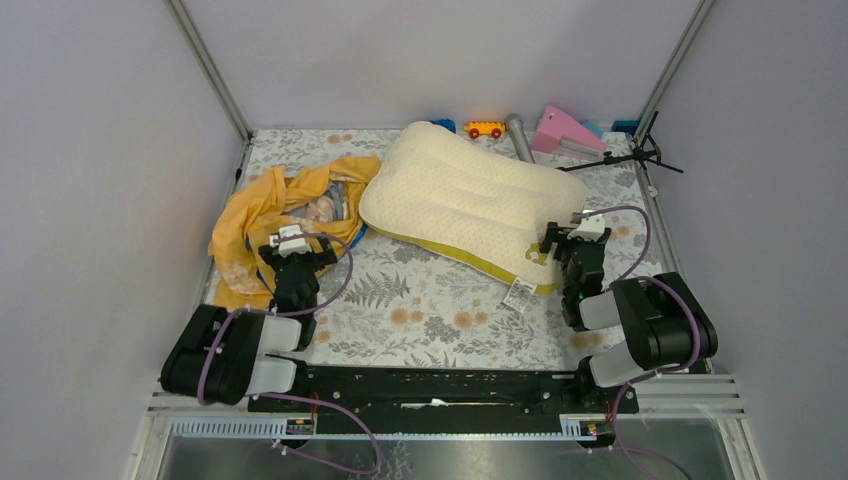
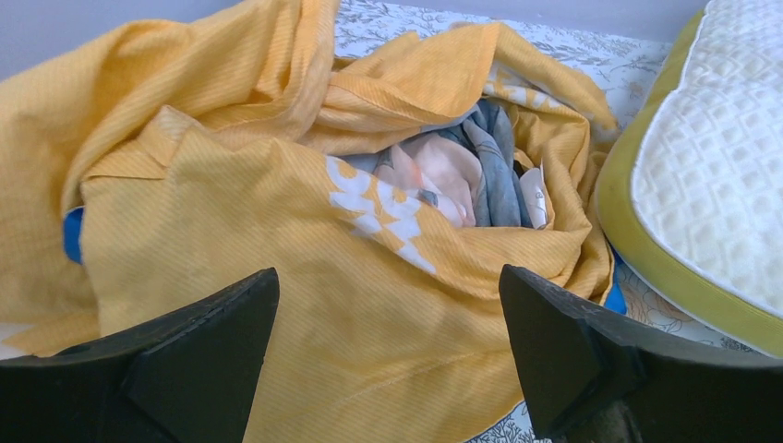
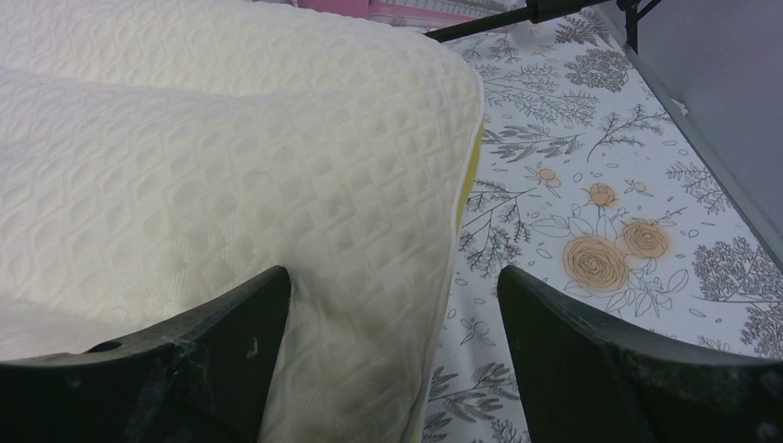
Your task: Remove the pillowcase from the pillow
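The orange-yellow pillowcase (image 1: 262, 208) lies crumpled in a heap at the left of the table, fully apart from the pillow; it fills the left wrist view (image 2: 277, 212), showing white print and a blue edge. The cream dimpled pillow (image 1: 462, 198) lies bare in the middle, with its yellow-green band and logo at the near corner; it also shows in the right wrist view (image 3: 212, 175). My left gripper (image 1: 292, 247) is open and empty just near of the heap. My right gripper (image 1: 572, 240) is open and empty at the pillow's near right corner.
A floral cloth covers the table (image 1: 420, 310). At the back edge lie an orange toy car (image 1: 485, 128), a grey tube (image 1: 520, 136), a pink wedge (image 1: 565, 128) and a black stand (image 1: 625, 155). Grey walls close in left and right.
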Tool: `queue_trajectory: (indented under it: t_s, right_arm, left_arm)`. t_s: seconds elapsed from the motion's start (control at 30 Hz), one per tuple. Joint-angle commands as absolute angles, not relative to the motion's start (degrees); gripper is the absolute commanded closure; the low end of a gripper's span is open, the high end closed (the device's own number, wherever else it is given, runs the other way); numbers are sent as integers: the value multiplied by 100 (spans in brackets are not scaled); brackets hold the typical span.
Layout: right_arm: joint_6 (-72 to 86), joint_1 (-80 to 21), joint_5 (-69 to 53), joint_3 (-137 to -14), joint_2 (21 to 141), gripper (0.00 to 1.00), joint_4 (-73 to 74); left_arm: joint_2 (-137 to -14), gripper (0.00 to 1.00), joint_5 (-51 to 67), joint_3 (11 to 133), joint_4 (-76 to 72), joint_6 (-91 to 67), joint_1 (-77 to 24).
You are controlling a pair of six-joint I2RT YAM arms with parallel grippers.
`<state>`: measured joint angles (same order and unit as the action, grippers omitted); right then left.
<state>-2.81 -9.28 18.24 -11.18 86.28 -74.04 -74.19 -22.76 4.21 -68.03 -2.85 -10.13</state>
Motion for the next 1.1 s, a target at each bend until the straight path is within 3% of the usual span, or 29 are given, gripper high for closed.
queue_trajectory:
  t_s: [0.0,0.1,0.3,0.4,1.07]
  right_arm:
    - [-98,-353,1031,-1272,8875,12,-7260]
    - [-85,-336,1012,-1283,8901,1,-7264]
    - [-35,-251,881,-1400,8878,1,-6990]
    - [-35,-234,859,-1402,8878,0,-6989]
    - [-35,-234,879,-1347,8867,0,-7078]
  left_arm:
    - [-8695,1,-1550,455,-8751,-197,-792]
    - [-8576,1,-1481,610,-8175,-197,-785]
    - [-8707,1,-1349,755,-8075,-67,-791]
    - [-8712,1,-1550,1315,-7025,-286,-712]
    - [-8723,1,-1397,1320,-7040,-316,-624]
